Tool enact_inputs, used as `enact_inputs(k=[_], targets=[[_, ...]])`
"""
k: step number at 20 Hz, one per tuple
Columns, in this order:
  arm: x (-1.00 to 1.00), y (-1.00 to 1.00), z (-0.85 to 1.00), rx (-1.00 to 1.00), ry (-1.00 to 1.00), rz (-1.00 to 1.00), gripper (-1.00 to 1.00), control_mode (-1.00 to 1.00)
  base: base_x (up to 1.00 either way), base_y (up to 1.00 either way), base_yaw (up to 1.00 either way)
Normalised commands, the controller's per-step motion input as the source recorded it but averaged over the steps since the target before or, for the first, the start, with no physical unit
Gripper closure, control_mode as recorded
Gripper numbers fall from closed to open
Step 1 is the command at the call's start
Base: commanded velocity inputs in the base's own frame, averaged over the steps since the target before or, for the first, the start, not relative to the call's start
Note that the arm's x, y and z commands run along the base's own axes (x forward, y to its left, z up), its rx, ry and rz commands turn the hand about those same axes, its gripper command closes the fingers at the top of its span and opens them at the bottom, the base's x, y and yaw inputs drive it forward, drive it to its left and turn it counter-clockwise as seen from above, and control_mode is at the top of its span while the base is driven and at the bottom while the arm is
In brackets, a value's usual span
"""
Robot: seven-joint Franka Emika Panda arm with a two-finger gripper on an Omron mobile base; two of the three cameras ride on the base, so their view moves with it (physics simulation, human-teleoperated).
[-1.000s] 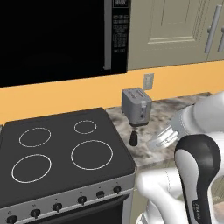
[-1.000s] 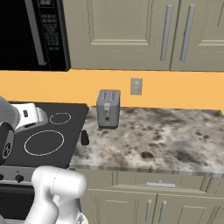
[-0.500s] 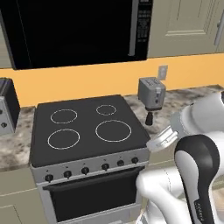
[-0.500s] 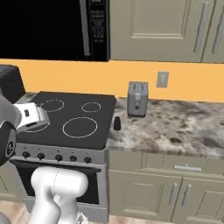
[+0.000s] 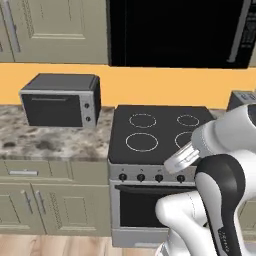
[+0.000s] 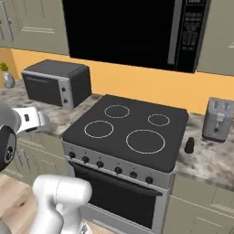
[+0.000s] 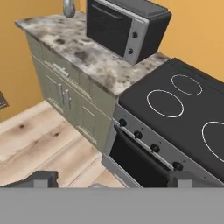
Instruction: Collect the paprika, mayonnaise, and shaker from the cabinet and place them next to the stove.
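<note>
We see the stove [image 5: 160,135] only in part from the left base camera, where the robot's arm [image 5: 220,165] covers its front right burner and right-hand knobs. The toaster [image 5: 242,99] is cut by the right edge there. From the right base camera, the shaker [image 6: 189,145] by the stove's right edge is too small for detail, and a grey object [image 6: 7,78] at the worktop's far left end is just inside the picture's edge. In the hand view, the stove's right side runs out of frame.
</note>
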Motion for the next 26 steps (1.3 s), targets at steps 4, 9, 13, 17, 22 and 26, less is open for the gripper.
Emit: enact_inputs(k=[4,9,13,17,22,26], targets=[[0.0,0.0,0.0,0.0,0.0,0.0,-1.0,1.0,0.0,0.57,0.58],[0.0,0.0,0.0,0.0,0.0,0.0,-1.0,1.0,0.0,0.61,0.57],[0.0,0.0,0.0,0.0,0.0,0.0,-1.0,1.0,0.0,0.57,0.58],[0.0,0.0,0.0,0.0,0.0,0.0,-1.0,1.0,0.0,0.4,0.62],[0.0,0.0,0.0,0.0,0.0,0.0,-1.0,1.0,0.0,0.27,0.65],[0.0,0.0,0.0,0.0,0.0,0.0,-1.0,1.0,0.0,0.21,0.66]])
